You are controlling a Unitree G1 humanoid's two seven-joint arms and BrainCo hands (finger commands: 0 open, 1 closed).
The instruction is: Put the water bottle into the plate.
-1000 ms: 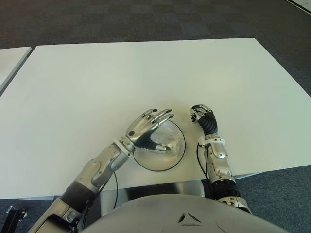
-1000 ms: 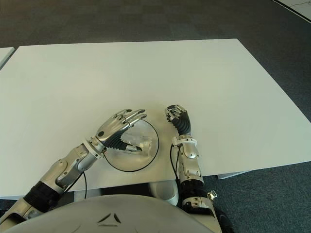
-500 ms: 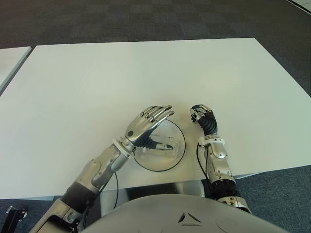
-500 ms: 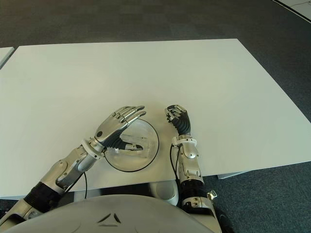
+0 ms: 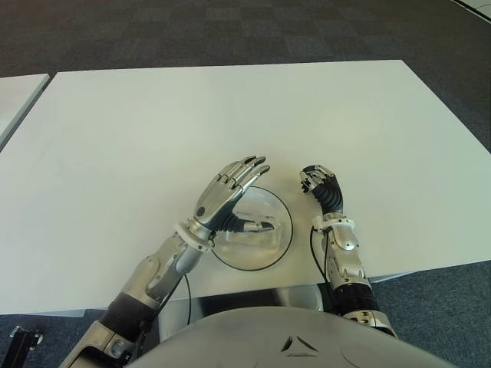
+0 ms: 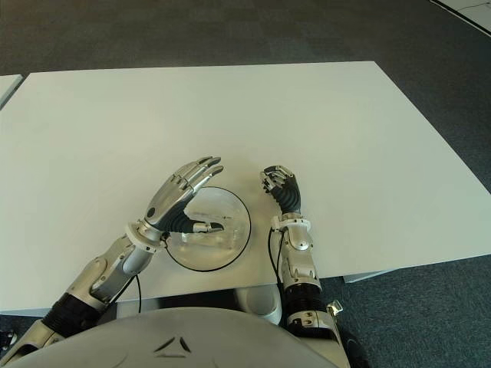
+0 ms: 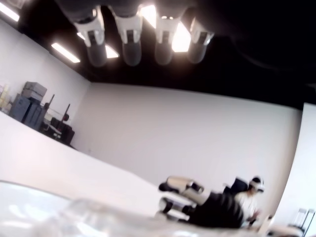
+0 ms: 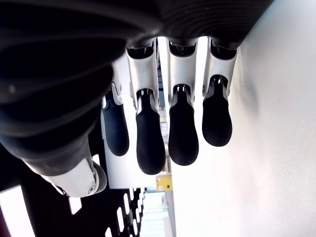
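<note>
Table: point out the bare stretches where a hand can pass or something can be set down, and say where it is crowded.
The white table is bare from its far edge down to the hands, and out to both side edges. Crowding sits only at the near edge: the plate holds the lying water bottle, the open left hand hovers over its left side, and the curled right hand shows close beside it on the right.

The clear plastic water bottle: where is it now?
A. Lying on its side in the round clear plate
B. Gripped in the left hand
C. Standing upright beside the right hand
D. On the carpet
A: the clear plastic water bottle lies in the round clear plate, with the left hand open above it.
</note>
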